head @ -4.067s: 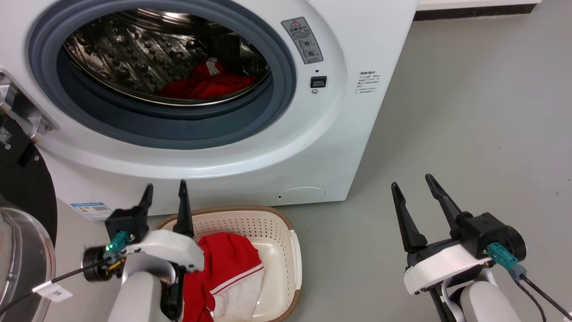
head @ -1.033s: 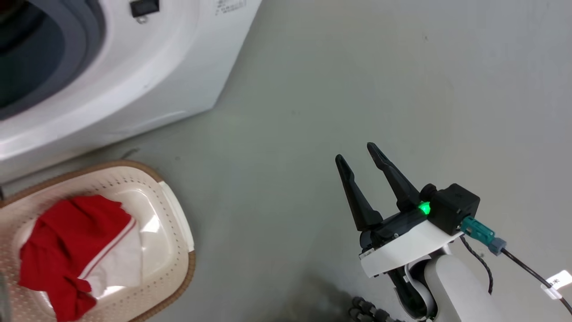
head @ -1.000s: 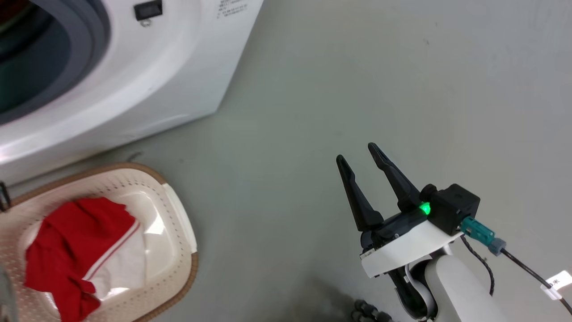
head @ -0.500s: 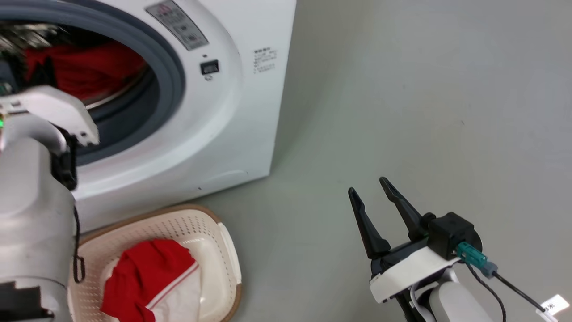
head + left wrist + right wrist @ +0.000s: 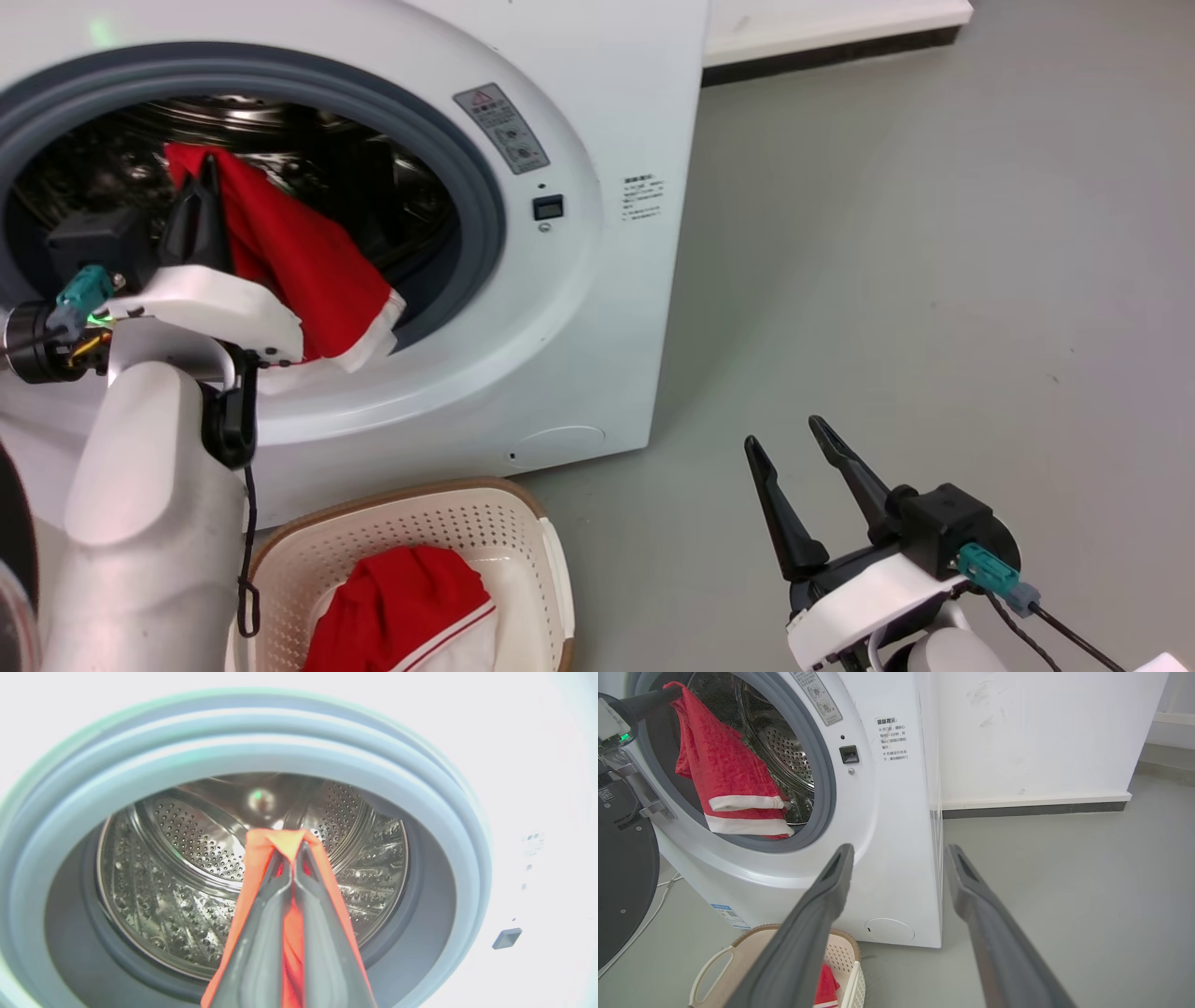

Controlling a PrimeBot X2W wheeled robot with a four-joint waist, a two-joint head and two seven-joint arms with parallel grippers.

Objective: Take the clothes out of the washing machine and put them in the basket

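And there's the lift! The red garment (image 5: 308,271) that lay low in the drum (image 5: 187,882) a few seconds back is now up and dangling. The left claw (image 5: 207,170), which was down over the basket (image 5: 392,495) back then, is now up at the mouth of the washing machine (image 5: 597,308). The head camera has swung round too, so the whole scene sits differently.

In the left wrist view that claw (image 5: 292,855) is clenched tight, fingers (image 5: 261,933) pressed together with the red cloth (image 5: 268,842) pinched at the tips and spilling down both sides. Behind it is the perforated steel drum.

From the right wrist view the garment (image 5: 719,774) hangs full length from the left claw (image 5: 649,697) inside the opening, with two white bands across its bottom edge. That hem hangs low against the grey ring (image 5: 476,205); whether it touches the ring, I can't tell.

The basket sits on the floor (image 5: 934,280) just in front of the machine, under the opening. Another red and white piece (image 5: 411,607) is already lying inside it.

Over on the other side, the right claw (image 5: 784,434) is released, fingers spread wide and gripping nothing. It hovers low, well apart from the machine. The black-rimmed door (image 5: 621,882) stands swung open at the left.
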